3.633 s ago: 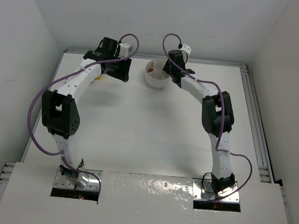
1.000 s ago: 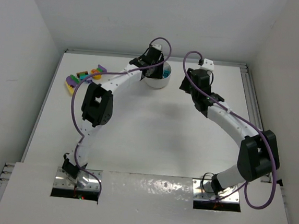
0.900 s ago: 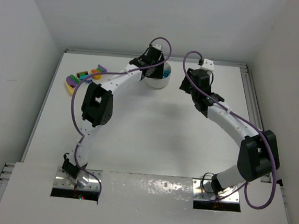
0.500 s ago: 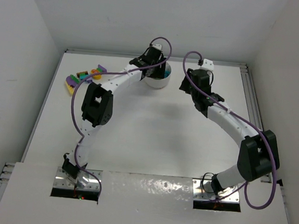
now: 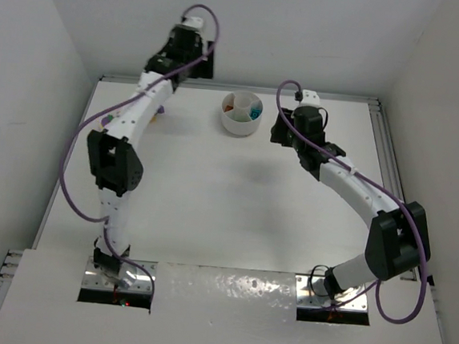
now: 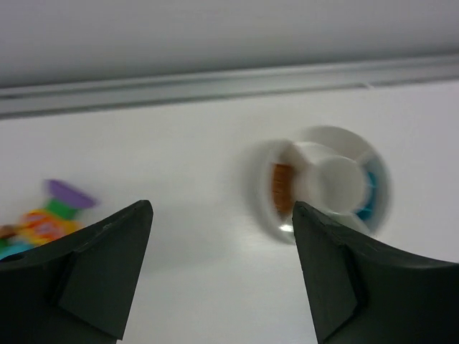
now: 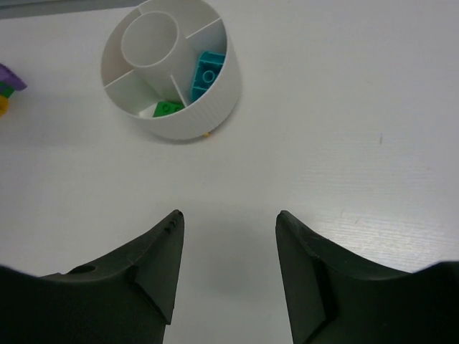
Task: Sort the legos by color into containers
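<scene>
Left arm (image 5: 141,105) swung off the dish (image 5: 240,128), left jaws open, empty; right jaws open too

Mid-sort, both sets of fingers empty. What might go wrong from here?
1. A small yellow bit lies outside the dish at its base. It is possibly a missed brick and easily overlooked.
2. The right fingers point at the dish from nearby, so a forward move might shove it.
3. The left wrist view is blurred and the loose legos sit at its edge, so the next pick may be misaimed.
</scene>
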You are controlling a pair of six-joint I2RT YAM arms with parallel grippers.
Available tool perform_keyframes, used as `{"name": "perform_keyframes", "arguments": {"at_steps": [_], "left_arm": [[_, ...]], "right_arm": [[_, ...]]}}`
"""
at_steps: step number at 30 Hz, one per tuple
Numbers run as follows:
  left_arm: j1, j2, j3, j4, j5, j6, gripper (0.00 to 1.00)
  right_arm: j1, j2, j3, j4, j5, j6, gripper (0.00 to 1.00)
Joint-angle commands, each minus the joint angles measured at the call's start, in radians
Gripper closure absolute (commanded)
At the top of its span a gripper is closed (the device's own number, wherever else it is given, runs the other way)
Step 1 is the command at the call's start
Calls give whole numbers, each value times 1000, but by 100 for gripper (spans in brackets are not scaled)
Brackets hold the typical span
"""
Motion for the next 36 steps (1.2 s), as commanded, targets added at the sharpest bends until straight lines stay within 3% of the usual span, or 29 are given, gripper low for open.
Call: {"name": "perform_keyframes", "arguments": {"at_steps": [1,7,11,14,17,21,26,34,36], "left_arm": [[176,-119,-50,-100,-98,117,22],[422,-192,-262,-235,-122,148,15],[569,-297,-470,-197,-113,83,15],[615,-303,-559,-173,-96,34,15],[620,-268,-608,-122,-128,17,13],[638,-162,-556,-142,-144,-17,13],[651,-93,-544,-99,-53,-33,18],[651,-35,-581,-19,-73,-56,25],[651,-16,-576,-5,-70,-61,31]], "right_arm": [[1,-9,51,13,-113,-39,46],[2,40,122,-72,-227,-44,46],[7,69,165,-119,-247,-39,46],[12,91,191,-142,-247,-33,47],[24,117,243,-191,-248,-30,47],[44,141,340,-272,-249,-45,48],[73,147,378,-286,-215,-57,48],[87,150,420,-338,-180,-62,49],[88,150,423,-344,-175,-67,49]]}}
